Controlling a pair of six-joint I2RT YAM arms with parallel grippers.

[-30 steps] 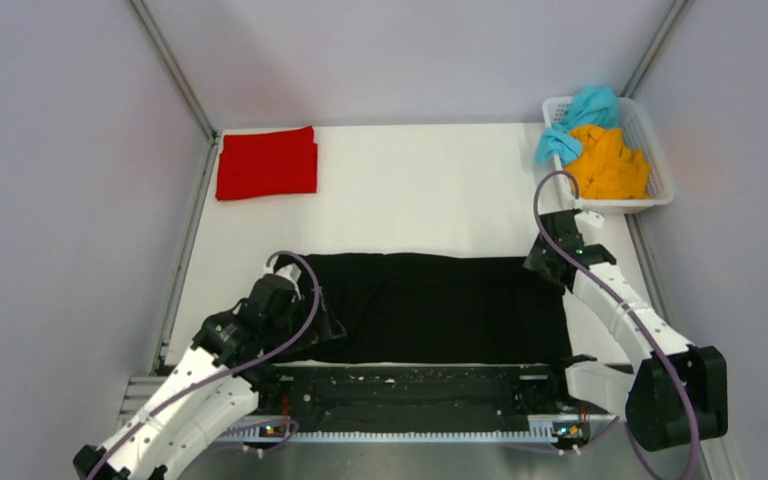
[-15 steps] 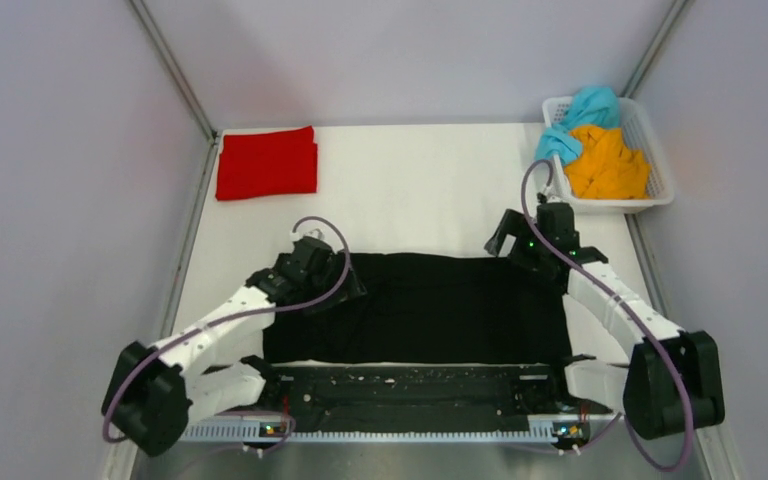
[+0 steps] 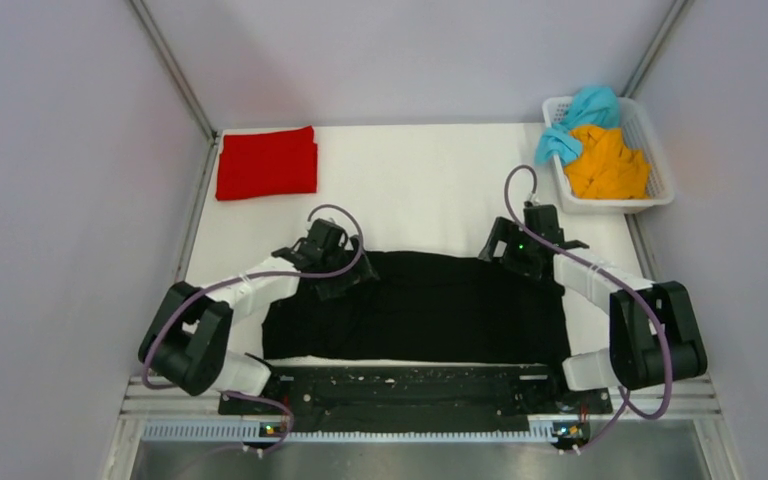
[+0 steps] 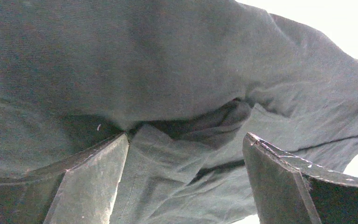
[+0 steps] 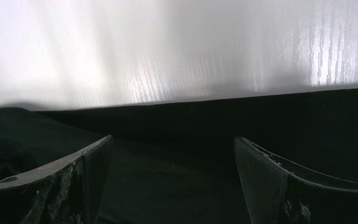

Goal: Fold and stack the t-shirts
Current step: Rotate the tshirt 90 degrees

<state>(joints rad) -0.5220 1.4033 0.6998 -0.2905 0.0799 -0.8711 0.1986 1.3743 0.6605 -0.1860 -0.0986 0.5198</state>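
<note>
A black t-shirt (image 3: 440, 310) lies spread flat, wide across the near half of the table. My left gripper (image 3: 350, 277) is open over its far-left part. In the left wrist view its fingers (image 4: 98, 177) straddle rumpled folds of the black cloth (image 4: 168, 70) without pinching them. My right gripper (image 3: 495, 248) is open at the shirt's far edge, right of centre. The right wrist view shows that gripper (image 5: 173, 138) low over the dark cloth (image 5: 284, 116), with white table (image 5: 168, 56) beyond. A folded red t-shirt (image 3: 266, 163) lies at the far left corner.
A white mesh basket (image 3: 660, 150) at the far right holds an orange t-shirt (image 3: 608, 163) and a teal one (image 3: 580, 115), both crumpled. A black rail (image 3: 410, 385) runs along the near edge. Grey walls close in the table on three sides.
The left arm has swung from the shirt's near-left corner up to its far-left edge. The right gripper has slid left along the far edge. The shirt's left side now looks rumpled.
</note>
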